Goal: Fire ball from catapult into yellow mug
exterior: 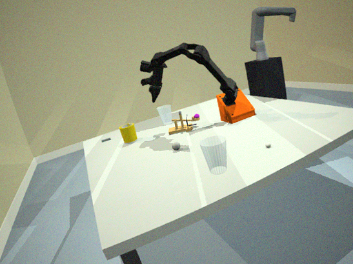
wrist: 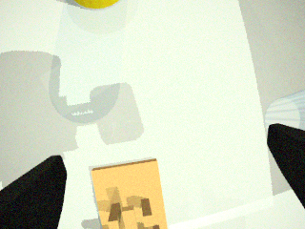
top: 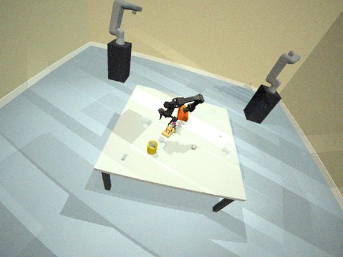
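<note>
The purple ball (top: 174, 123) (exterior: 196, 115) sits in the cup at the end of the wooden catapult's arm, on the side toward the robot base. The catapult (top: 166, 133) (exterior: 179, 129) (wrist: 126, 177) stands on the table, its arm roughly level. The yellow mug (top: 152, 148) (exterior: 128, 133) (wrist: 96, 2) stands upright beyond the catapult's other end, a little to the left in the wrist view. My gripper (top: 167, 118) (exterior: 154, 97) (wrist: 168, 151) is wide open and empty, above the catapult's mug-side end. The ball and arm cup are outside the wrist view.
Clear cups (top: 145, 121) (top: 226, 149) (exterior: 165, 114) (exterior: 215, 155) stand on both sides of the catapult. A grey ball (top: 193, 147) (exterior: 176, 146) and a small pale ball (exterior: 268, 145) lie on the table. A flat grey block (top: 124, 157) (exterior: 106, 139) lies past the mug.
</note>
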Motion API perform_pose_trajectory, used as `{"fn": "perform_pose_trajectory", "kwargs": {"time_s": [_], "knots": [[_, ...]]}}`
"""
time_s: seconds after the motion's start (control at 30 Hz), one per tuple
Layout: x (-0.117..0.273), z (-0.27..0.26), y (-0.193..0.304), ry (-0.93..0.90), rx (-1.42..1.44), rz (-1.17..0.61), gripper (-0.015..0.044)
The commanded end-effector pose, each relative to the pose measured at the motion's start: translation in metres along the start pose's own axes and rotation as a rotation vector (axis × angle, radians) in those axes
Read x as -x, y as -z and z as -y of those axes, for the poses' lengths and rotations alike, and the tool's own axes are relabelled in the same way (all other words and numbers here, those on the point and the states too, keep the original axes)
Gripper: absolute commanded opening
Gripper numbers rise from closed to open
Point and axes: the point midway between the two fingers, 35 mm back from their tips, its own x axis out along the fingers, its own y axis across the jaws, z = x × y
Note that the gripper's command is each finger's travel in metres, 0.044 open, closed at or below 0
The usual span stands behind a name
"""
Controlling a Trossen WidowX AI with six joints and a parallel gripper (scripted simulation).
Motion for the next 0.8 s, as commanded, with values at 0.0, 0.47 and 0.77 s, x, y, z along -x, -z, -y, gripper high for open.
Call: {"fn": "perform_pose_trajectory", "kwargs": {"time_s": [0.0, 0.47, 0.77], "knots": [[0.006, -0.005, -0.041, -0.028, 0.03, 0.136, 0.044], [0.025, -0.023, -0.118, -0.108, 0.112, 0.382, 0.044], [0.024, -0.021, -0.119, -0.104, 0.111, 0.383, 0.044]]}}
